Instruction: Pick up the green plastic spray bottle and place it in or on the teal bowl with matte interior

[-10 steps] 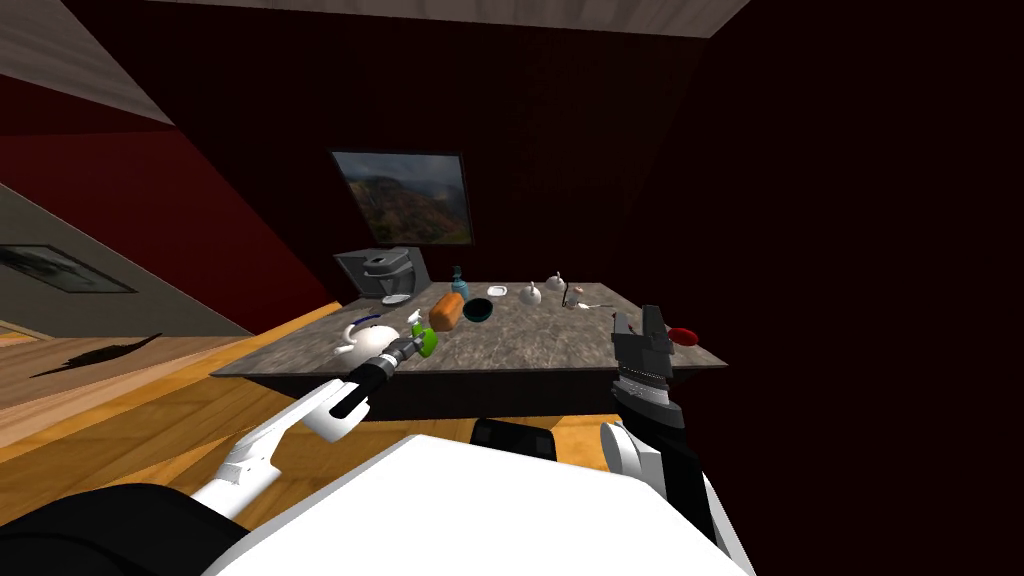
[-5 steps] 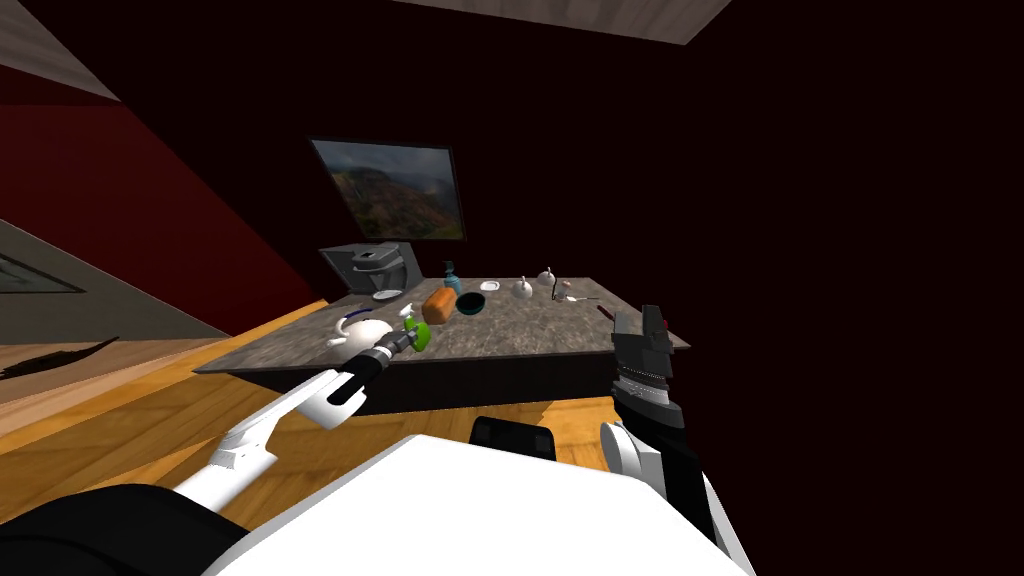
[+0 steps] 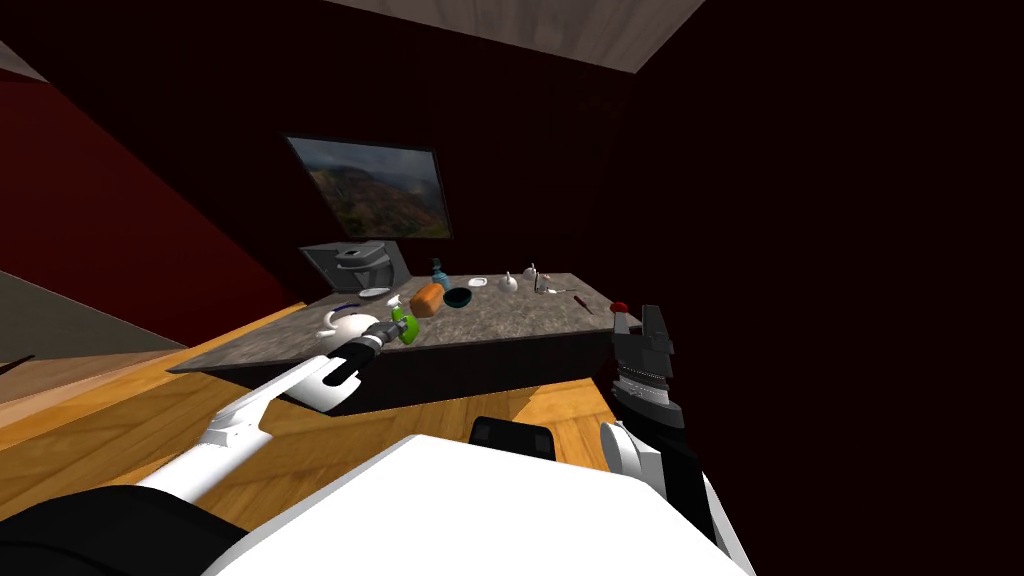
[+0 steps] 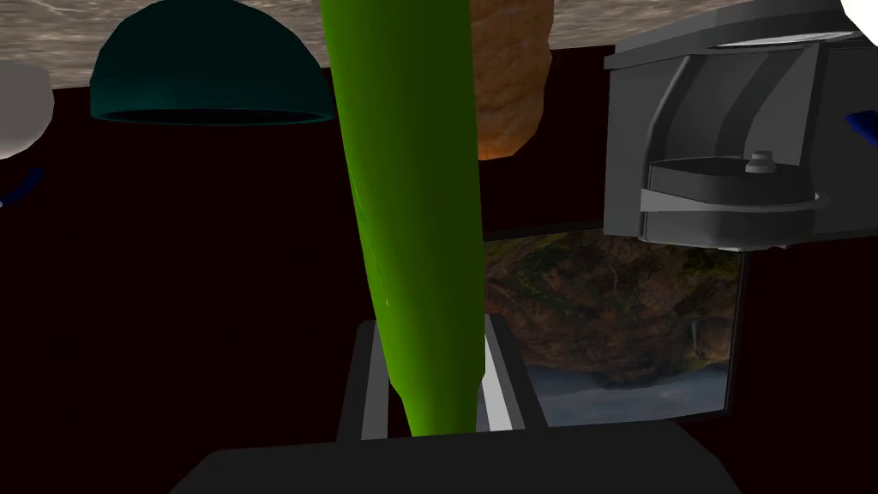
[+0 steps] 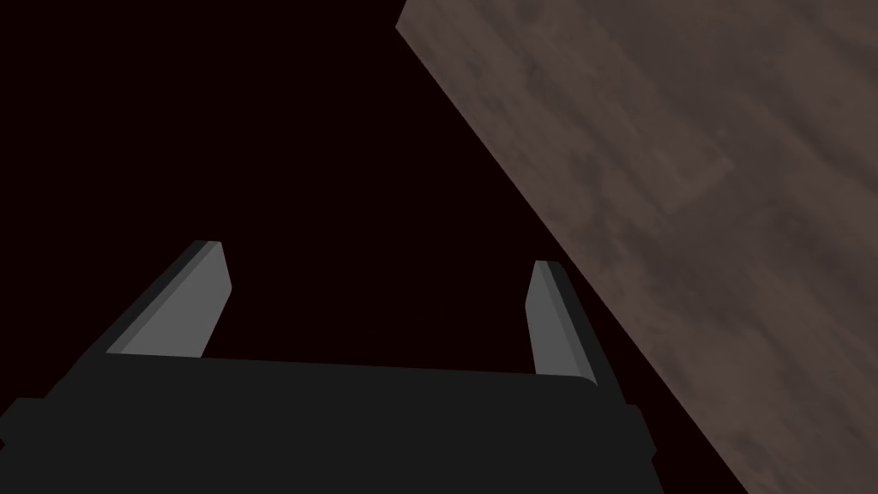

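My left gripper [image 3: 392,330] is shut on the green spray bottle [image 3: 404,326], held above the near left part of the grey stone table [image 3: 500,320]. In the left wrist view the bottle's green body [image 4: 411,214] runs out from between my two fingers [image 4: 502,386], which press its sides. The teal bowl [image 3: 457,298] stands further along the table, beyond a brown loaf [image 3: 427,299]; the wrist view shows the bowl [image 4: 210,73] beside the loaf [image 4: 510,77]. My right gripper [image 3: 640,330] is raised at the table's right end, open and empty [image 5: 377,292].
A white teapot [image 3: 347,324] stands just left of my left hand. A grey coffee machine [image 3: 357,265], a teal bottle [image 3: 437,270], small white dishes and a red thing [image 3: 619,306] also stand on the table. Wooden floor lies to the left.
The whole head view has shifted: I have turned or moved, so the table now lies further left and smaller. My left hand still holds the bottle, carried slightly up and along the table.
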